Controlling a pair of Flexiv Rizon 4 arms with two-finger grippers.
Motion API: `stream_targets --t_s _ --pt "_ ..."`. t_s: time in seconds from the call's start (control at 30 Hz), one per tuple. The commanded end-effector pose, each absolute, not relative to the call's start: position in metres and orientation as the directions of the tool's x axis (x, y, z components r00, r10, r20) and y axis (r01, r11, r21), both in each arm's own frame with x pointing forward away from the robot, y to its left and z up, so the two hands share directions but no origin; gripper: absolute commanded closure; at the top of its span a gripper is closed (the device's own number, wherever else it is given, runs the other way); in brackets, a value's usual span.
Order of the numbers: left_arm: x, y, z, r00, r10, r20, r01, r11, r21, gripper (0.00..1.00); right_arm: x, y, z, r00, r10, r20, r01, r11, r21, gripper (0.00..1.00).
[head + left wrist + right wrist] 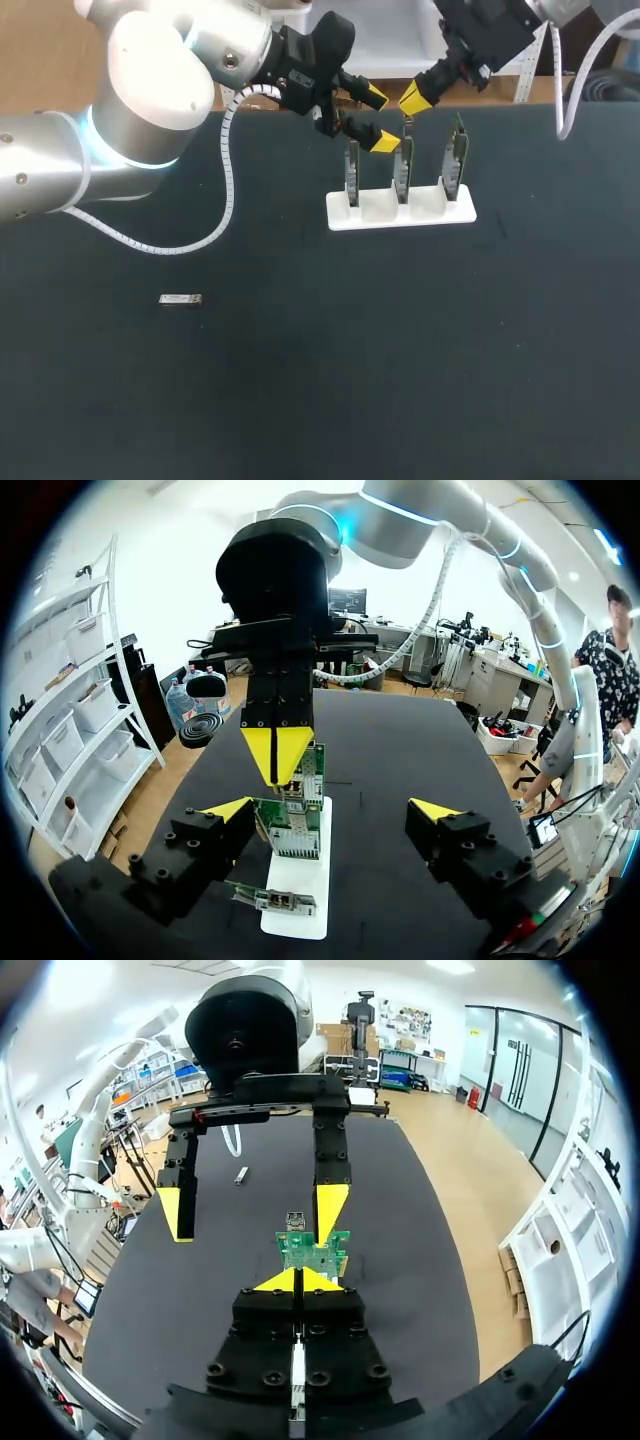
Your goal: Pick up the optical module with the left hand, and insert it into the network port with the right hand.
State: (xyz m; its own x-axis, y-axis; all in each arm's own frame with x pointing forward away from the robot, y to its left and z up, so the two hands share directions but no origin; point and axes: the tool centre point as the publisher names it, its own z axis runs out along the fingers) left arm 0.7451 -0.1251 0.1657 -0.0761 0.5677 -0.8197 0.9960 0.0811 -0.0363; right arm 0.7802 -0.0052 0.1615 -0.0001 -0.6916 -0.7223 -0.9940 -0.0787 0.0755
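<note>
The optical module, a small silver bar, lies alone on the dark table at the left; the right wrist view shows this optical module far ahead. A white holder at the back carries three upright green circuit boards. My left gripper hangs open beside the left and middle boards, nothing between its fingers. My right gripper is shut just above the middle board, with nothing seen in it. In the left wrist view the open left gripper faces the right gripper over that board.
The right board stands free at the holder's far end. Dark table surface stretches in front of the holder and around the module. A white cable hangs from my left arm down toward the table at the left.
</note>
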Motion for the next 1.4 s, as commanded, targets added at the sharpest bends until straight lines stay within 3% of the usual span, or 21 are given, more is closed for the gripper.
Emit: stream_targets --t_s 0.03,1.4 --pt "0.747 -0.126 0.167 -0.078 0.574 -0.815 0.996 0.079 -0.040 0.00 0.783 -0.005 0.160 -0.003 -0.691 -0.723 -0.993 -0.082 0.082 1.00" --pt "0.747 -0.126 0.167 -0.078 0.574 -0.815 0.996 0.079 -0.040 0.00 0.782 -0.006 0.143 -0.047 -0.695 -0.717 -0.987 -0.079 0.142 1.00"
